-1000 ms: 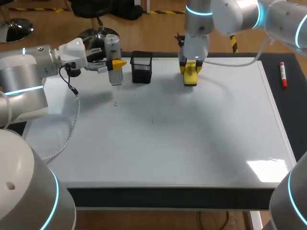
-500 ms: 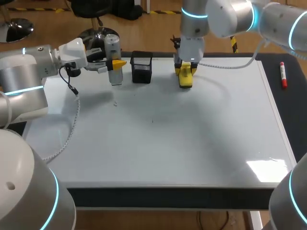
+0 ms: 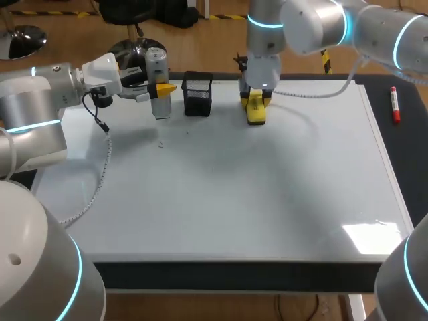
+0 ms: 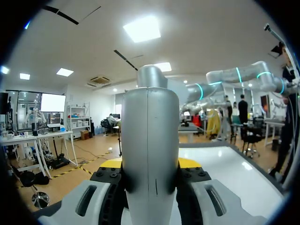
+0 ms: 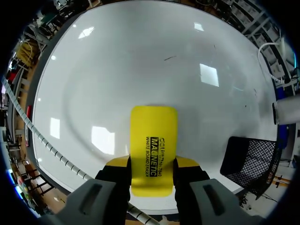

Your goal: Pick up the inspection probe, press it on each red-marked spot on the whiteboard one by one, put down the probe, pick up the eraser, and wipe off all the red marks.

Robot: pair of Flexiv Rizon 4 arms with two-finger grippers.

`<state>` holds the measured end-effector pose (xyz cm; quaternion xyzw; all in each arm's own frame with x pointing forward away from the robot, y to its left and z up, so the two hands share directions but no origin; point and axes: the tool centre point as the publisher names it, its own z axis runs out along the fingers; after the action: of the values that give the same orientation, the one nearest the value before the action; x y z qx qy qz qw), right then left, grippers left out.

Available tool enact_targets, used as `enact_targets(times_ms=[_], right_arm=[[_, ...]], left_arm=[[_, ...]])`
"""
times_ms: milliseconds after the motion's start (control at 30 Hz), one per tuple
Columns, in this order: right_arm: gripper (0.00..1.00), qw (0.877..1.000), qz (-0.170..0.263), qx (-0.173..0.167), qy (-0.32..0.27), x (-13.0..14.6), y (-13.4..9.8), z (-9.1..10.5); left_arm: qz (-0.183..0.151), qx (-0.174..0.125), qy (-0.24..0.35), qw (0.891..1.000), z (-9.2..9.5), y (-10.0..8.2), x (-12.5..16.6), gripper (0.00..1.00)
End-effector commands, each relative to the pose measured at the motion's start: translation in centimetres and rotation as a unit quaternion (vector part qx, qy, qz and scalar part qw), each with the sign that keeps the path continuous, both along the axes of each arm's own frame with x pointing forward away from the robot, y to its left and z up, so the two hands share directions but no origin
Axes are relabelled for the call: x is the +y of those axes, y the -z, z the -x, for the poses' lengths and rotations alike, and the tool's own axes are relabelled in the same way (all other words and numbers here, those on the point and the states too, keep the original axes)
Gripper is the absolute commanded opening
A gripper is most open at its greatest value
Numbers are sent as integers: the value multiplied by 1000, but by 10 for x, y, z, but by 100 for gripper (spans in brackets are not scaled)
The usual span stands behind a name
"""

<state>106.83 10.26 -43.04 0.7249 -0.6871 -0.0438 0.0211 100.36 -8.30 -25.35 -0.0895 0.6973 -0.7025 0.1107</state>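
Slid nearer the black mesh basket [image 3: 198, 93] over the last second, along the whiteboard's [image 3: 234, 200] far edge, with the right gripper [image 3: 257, 107] pinching the yellow eraser [image 3: 256, 115] from both sides. Now sits near the basket, on its right-arm side; cannot tell whether the eraser's end touches the board. Seen from the right wrist as eraser [image 5: 153, 140] reaching ahead of the right gripper [image 5: 152, 161], basket [image 5: 251, 161] beside it.

Kept the left gripper [image 3: 160, 89] unmoved just beside the basket's other side, clamped on the silver inspection probe [image 3: 156, 73]; from the left wrist, probe [image 4: 150, 136] fills the gap in the left gripper [image 4: 151, 163].

Shows a red marker [image 3: 394, 104] well apart from the basket, on the dark table [image 3: 408, 154] off the whiteboard.
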Motion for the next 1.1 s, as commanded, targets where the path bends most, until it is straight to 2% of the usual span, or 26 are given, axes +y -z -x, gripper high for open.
enact_targets(times_ms=[33,300,333,367,400,767,800,1100], right_arm=[[0,1000,5,3,-2,0,2,-3],[0,1000,12,2,1,-4,-2,-1],[31,1000,13,2,1,-4,-2,-1],[50,1000,13,2,2,-4,-2,-1],[100,1000,13,2,3,-4,-3,-1],[100,1000,15,-2,10,-7,-11,-1],[100,1000,17,6,15,-9,-12,-1],[100,998,14,-6,53,-37,-36,6]], left_arm=[[1,-1,-1,1000,0,0,-1,0],[1,-1,-1,1000,0,0,-1,0],[1,-1,-1,1000,0,0,-1,0],[1,-1,-1,1000,0,0,-1,0],[1,-1,-1,1000,0,0,-1,0],[1,-1,-1,1000,0,0,-1,0],[1,-1,-1,1000,0,0,-1,0],[1,-1,-1,1000,0,0,-1,0]])
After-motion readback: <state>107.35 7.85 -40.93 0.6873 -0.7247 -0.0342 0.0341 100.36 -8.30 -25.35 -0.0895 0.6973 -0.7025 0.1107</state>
